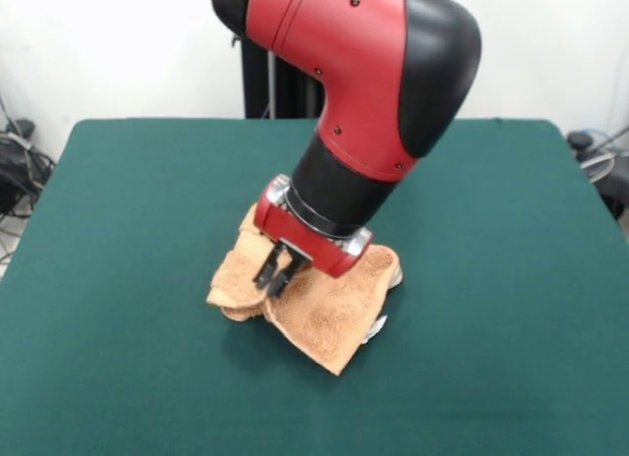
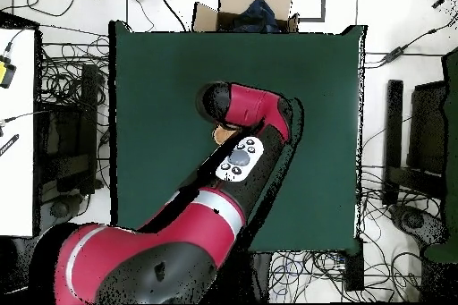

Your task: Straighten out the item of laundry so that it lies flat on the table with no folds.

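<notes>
The orange-tan towel (image 1: 329, 313) lies crumpled and folded over itself near the middle of the green table (image 1: 128, 210). A small white tag (image 1: 377, 327) sticks out at its near right edge. My gripper (image 1: 272, 282) comes down tilted onto the towel's left part, with its black fingers close together and pinching a fold of the cloth. In the overhead view the arm covers nearly all of the towel, and only a small tan bit (image 2: 217, 131) shows beside the wrist. The gripper itself is hidden there.
The green table (image 2: 152, 96) stretches wide on all sides of the towel. A cardboard box (image 2: 250, 4) stands past the table's far edge in the overhead view. Cables and equipment lie on the floor around the table.
</notes>
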Controlling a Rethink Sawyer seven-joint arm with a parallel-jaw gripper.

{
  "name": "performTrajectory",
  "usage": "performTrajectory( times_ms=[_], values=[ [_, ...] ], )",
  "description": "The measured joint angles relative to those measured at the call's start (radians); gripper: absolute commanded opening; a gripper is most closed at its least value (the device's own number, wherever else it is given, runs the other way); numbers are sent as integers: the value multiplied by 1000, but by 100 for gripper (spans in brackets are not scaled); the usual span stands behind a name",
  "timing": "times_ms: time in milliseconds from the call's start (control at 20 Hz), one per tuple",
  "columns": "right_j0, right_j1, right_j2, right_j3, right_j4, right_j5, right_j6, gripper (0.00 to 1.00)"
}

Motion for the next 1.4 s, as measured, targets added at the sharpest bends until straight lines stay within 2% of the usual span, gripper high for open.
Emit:
performTrajectory(
  times_ms=[600,1400],
  values=[
    [-32,3,-74,-72,-164,0,0,0],
    [-64,3,-75,-100,-263,0,0,0]
  ],
)
